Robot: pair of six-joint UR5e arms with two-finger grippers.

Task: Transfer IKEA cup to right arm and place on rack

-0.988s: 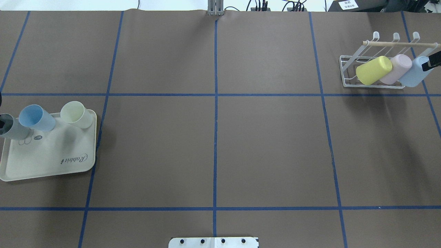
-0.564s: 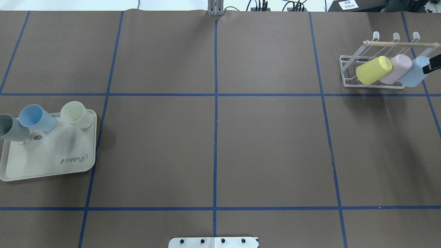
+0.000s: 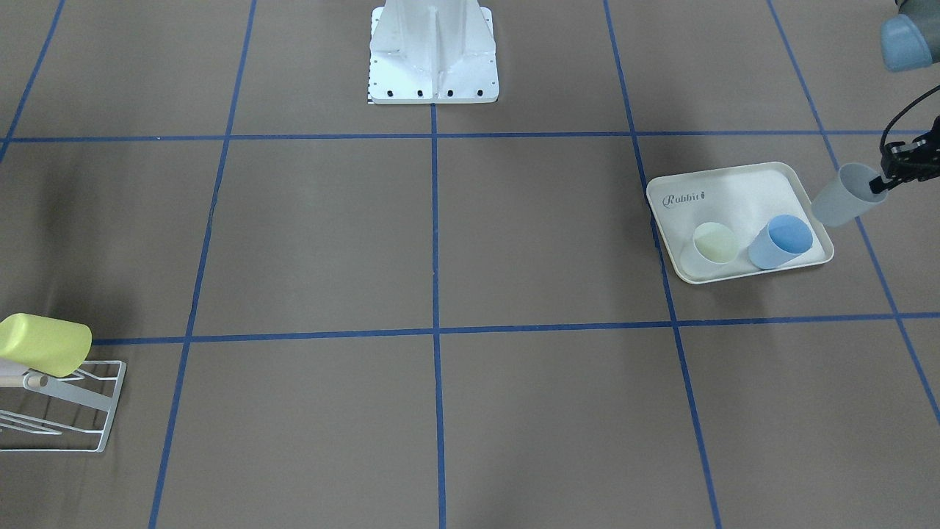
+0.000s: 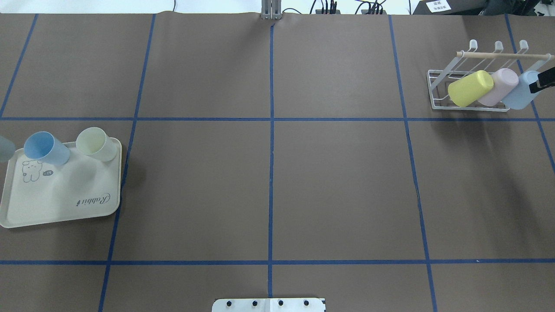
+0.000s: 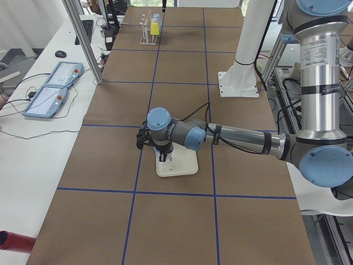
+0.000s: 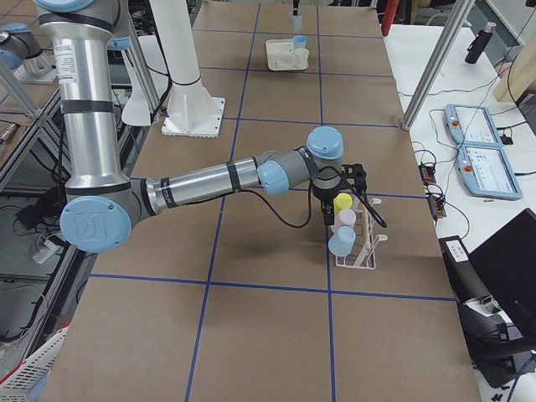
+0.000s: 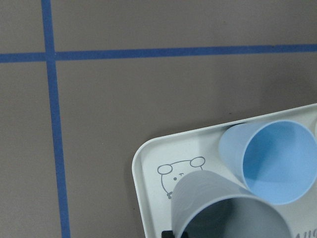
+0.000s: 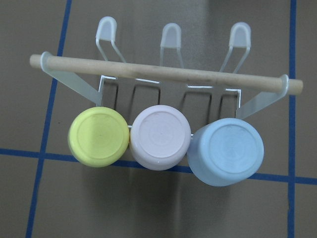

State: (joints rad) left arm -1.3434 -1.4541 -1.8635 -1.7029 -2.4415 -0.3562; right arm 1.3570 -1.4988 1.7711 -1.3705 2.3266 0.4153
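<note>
Grey plastic cup: tilted, its mouth turned up toward the gripper, hanging at the outer edge of the tray on the robot's left. It is not on the rack. In the left wrist view it overlaps the rabbit drawing at the tray's corner.
Left gripper: clamped on the grey cup's rim, with one black finger reaching inside the mouth.
Cream rectangular tray with rabbit print: lies flat on the table at the left arm's end.
Sky-blue plastic cup: upright on the tray, mouth up, near the grey cup.
Pale yellow-cream plastic cup: upright on the tray, just beside the sky-blue one.
Brown paper table with blue tape grid: it stretches between the tray and the rack, which are well apart.
White wire rack: stands at the far end from the tray, with a light wooden dowel across its top.
On the rack: a lime-yellow cup, a pale pink cup and a light blue cup sit side by side, bases outward.
Right gripper: close to the light blue cup. I cannot tell how its jaws stand.
</note>
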